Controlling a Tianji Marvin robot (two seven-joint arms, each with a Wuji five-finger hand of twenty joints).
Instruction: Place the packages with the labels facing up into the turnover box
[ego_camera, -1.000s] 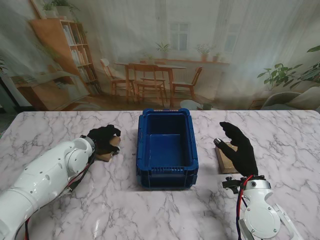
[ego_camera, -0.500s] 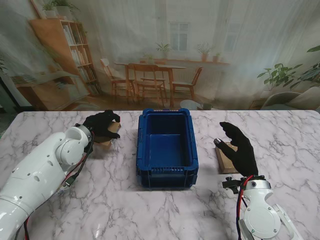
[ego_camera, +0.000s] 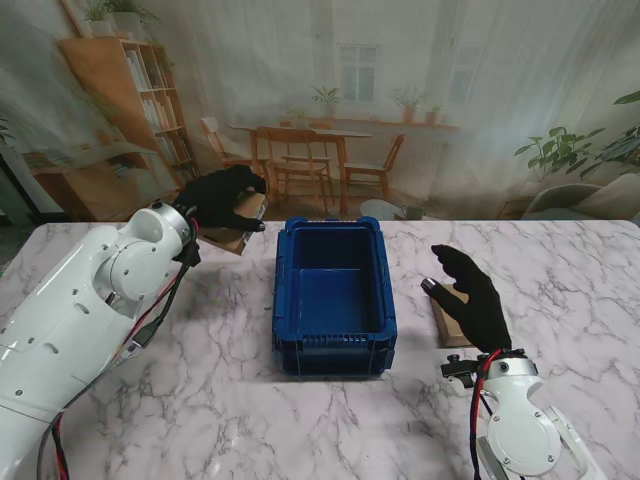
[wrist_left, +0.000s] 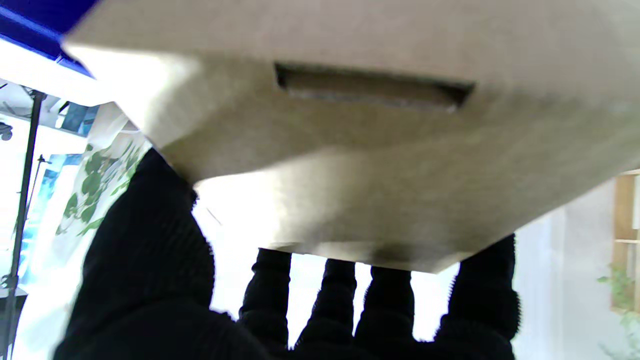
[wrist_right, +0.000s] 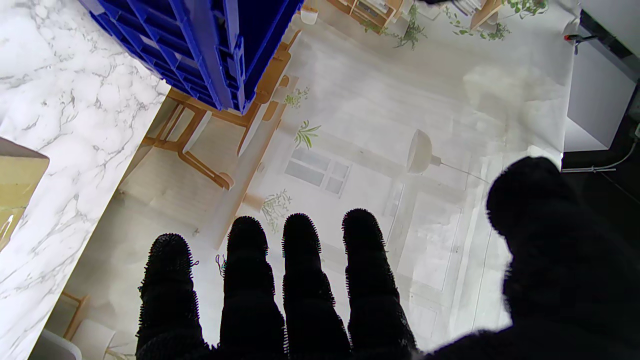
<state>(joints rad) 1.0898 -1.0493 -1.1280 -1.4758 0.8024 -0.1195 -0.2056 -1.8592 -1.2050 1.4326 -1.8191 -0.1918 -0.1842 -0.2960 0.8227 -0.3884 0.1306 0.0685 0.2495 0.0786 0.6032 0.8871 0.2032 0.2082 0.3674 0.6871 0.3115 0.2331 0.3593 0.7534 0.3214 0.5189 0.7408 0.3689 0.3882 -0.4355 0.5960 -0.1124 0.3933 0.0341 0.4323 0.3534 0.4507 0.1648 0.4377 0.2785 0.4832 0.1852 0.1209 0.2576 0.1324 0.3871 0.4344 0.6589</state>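
The left hand (ego_camera: 222, 199) is raised off the table (ego_camera: 230, 400) at far left, gripping a tilted cardboard package (ego_camera: 240, 232). The right hand (ego_camera: 470, 300) hovers spread and empty over a second package (ego_camera: 447, 322) — its long axis running near to far, right of the blue box (ego_camera: 335, 345).

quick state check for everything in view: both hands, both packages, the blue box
left hand: shut on a cardboard package, raised off the table
held package: in the air, left of the box
right hand: open, fingers spread over the other package
second package: flat on the table, right of the box
turnover box: upright, nothing inside
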